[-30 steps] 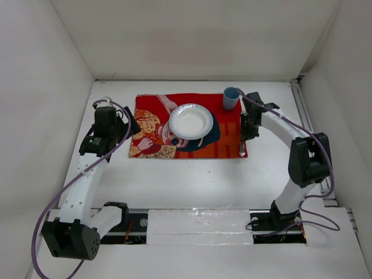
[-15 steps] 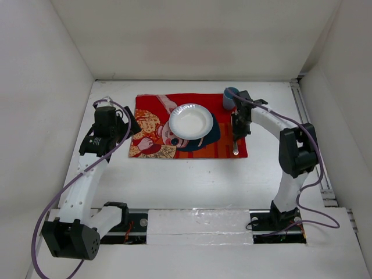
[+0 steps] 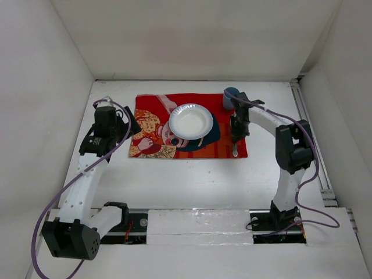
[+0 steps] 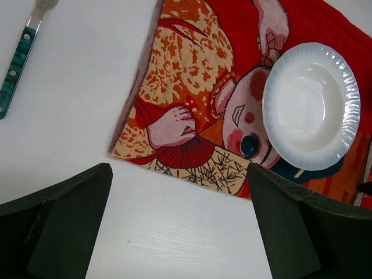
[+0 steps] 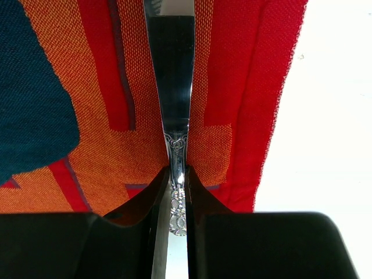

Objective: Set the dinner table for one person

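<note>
The placemat point(image 3: 152, 125) lies on the tabletop point(image 3: 192, 180) toward its far edge, about midway between left and right. The plate point(image 3: 190, 121) sits on the placemat, near its middle. The cup point(image 3: 230, 97) stands at the placemat's far right corner. A utensil point(image 5: 176, 87) runs front to back along the placemat's right edge. A second utensil point(image 4: 14, 70) lies on the tabletop left of the placemat, apart from it

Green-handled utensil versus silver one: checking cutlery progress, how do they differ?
The green-handled utensil lies free on the table, left of the placemat; the silver utensil is gripped by the right gripper over the placemat's right side. One handle is green, the other embossed metal. Both are cutlery.
</note>
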Available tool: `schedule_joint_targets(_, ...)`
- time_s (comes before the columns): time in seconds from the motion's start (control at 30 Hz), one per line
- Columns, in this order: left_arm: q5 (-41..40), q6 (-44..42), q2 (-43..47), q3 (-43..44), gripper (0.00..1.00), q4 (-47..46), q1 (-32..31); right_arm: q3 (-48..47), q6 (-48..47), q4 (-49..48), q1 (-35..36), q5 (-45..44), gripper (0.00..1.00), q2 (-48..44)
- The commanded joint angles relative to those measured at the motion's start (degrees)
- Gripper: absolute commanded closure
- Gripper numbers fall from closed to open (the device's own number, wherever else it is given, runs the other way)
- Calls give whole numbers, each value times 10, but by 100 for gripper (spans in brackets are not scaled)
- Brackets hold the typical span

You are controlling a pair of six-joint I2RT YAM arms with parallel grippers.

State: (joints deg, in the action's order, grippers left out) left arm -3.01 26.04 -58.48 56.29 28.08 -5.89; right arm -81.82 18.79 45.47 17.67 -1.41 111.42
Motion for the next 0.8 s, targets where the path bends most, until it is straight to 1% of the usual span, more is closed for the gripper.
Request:
schedule_joint_targets(0.0,5,-6,7,9,0,-15,3,-32,-6,-14,3,1,100,8)
schedule_joint_targets(0.43,11,-6,7,4,0,-15,3,-58,-11,-8,3,1,100,38)
schedule_joint_targets(0.47,11,-6,7,4,0,-15,3,-58,-16,-8,3,1,98,38)
schedule_joint_targets(0.57,11,-6,7,4,0,-15,3,-58,-16,-8,3,1,86,38)
schedule_joint_targets(0.6,11,-6,7,4,0,-15,3,-58,-16,-8,3,1,74,38)
schedule_joint_targets(0.63,11,-6,7,4,0,-15,3,-58,-16,-8,3,1,69,38)
schedule_joint_targets(0.67,11,-6,7,4,0,-15,3,-58,-16,-8,3,1,65,33)
schedule_joint_targets(0.77,4,-6,7,4,0,-15,3,-53,-16,-8,3,1,59,20)
